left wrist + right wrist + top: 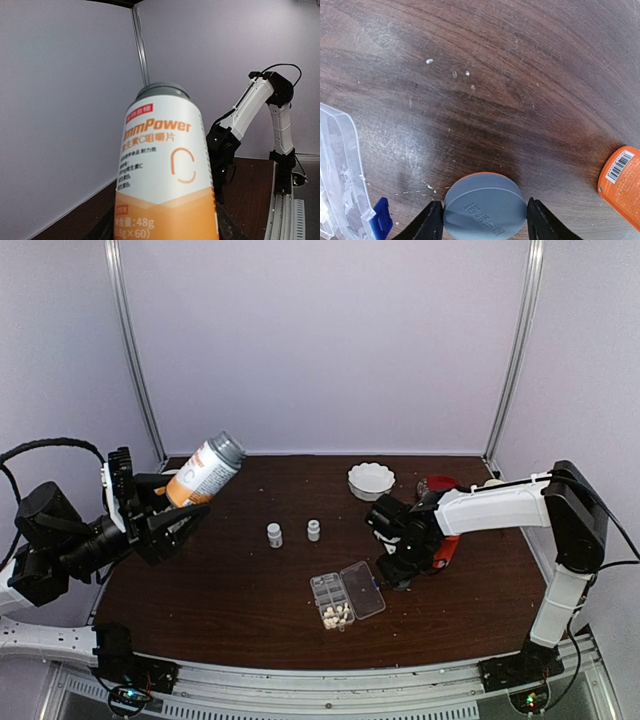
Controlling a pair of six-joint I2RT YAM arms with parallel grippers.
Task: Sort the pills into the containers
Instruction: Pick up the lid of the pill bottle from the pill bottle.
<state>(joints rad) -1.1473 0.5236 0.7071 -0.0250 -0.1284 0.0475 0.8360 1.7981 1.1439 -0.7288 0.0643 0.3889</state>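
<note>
We see the organiser box (322, 587) near centre on the surface, its lid (362, 589) swung open to the right. Pills (337, 616) cluster in its nearest cells (330, 610), though exactly which is unclear. The left end effector (172, 502) pinches an orange bottle (205, 470), raised at far left. The right end effector (485, 220) is closing on a grey cap (485, 205) just right of the box.

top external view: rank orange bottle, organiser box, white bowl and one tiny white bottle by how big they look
1. organiser box with lid open, and orange bottle: about alike, and the bottle is held up nearer the camera, so unranked.
2. white bowl
3. tiny white bottle
</note>
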